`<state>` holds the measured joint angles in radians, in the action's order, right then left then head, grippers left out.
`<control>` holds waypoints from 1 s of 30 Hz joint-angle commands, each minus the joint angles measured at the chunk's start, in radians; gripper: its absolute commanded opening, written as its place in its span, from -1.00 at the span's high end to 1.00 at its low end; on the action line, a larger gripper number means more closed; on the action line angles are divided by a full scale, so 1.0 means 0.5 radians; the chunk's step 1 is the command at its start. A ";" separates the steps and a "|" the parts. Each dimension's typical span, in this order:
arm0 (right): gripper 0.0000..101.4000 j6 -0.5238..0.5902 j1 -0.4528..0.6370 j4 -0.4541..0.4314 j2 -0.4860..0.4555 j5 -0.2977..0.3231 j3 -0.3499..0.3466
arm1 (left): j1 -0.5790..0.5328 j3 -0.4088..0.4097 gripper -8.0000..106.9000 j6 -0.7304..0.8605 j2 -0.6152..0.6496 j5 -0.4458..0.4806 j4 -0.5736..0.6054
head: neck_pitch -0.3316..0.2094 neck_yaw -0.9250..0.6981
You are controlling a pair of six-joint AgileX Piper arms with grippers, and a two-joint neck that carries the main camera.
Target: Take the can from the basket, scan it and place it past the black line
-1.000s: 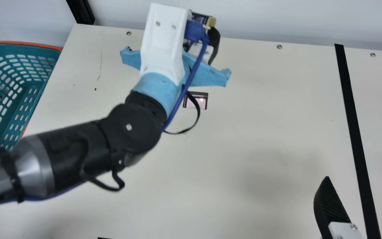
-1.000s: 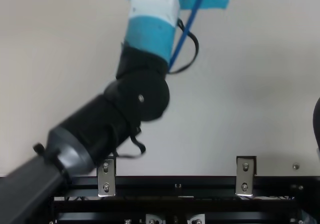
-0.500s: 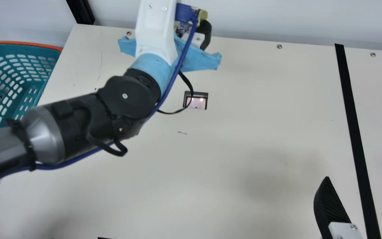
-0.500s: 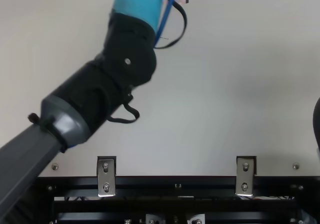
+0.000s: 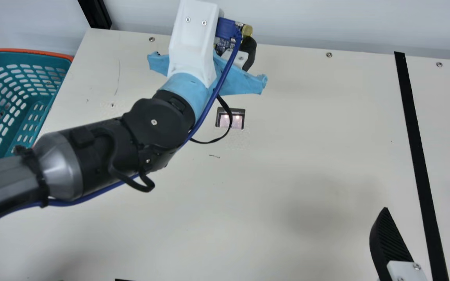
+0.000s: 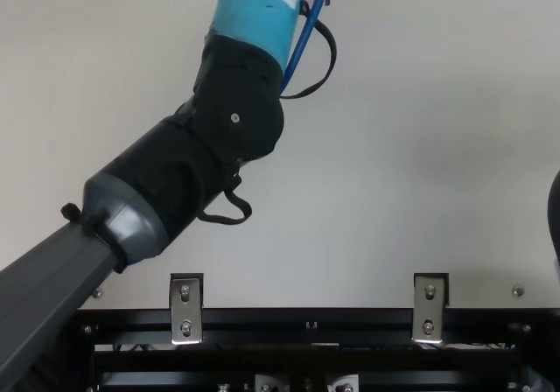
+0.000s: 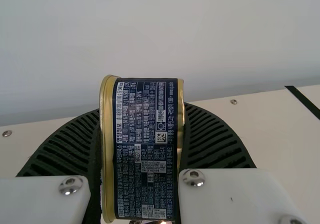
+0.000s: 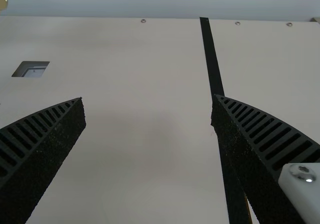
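We saw the teal perforated plastic basket with its orange rim [image 5: 14, 58] unchanged; since half a second ago, our left gripper [image 5: 249, 50] had shifted rightward and nearer, pinching the blue-and-gold metal can [image 7: 146, 149] by its ends beyond the small dark-framed scanner window [image 5: 237, 121]. Our right gripper [image 5: 422, 214] was spread wide, with the straight black line [image 5: 409, 117] passing between its fingertips in the main view. The left wrist view gave us the can's printed side (tiny square code included); the main view, its gold rim.

Basket [image 5: 18, 58] cropped at main view's left edge, partly behind left arm [image 5: 154, 125]; right gripper [image 5: 422, 216] cropped, lower right.
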<state>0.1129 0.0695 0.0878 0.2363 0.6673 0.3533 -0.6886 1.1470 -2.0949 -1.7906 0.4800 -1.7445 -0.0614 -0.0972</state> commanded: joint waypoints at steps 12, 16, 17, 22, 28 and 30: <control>-1.00 0.000 0.000 0.000 0.000 0.000 0.000 | 0.099 -0.044 0.68 0.001 -0.007 -0.107 0.042 | -0.055 0.011; -1.00 0.000 0.000 0.000 0.000 0.000 0.000 | 0.149 -0.065 0.68 0.001 -0.013 -0.183 0.137 | -0.055 0.011; -1.00 0.000 0.000 0.000 0.000 0.000 0.000 | 0.163 -0.072 0.68 0.001 -0.015 -0.207 0.161 | -0.055 0.011; -1.00 0.000 0.000 0.000 0.000 0.000 0.000 | 0.225 -0.132 0.68 0.001 -0.013 -0.331 0.259 | -0.055 0.011; -1.00 0.000 0.000 0.000 0.000 0.000 0.000 | 0.283 -0.219 0.68 0.001 -0.008 -0.477 0.363 | -0.055 0.011; -1.00 0.000 0.000 0.000 0.000 0.000 0.000 | 0.292 -0.245 0.68 0.001 -0.001 -0.516 0.379 | -0.055 0.011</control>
<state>0.1129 0.0695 0.0878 0.2363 0.6673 0.3533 -0.5440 1.0291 -2.0949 -1.7941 0.2347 -1.5597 -0.0563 -0.0972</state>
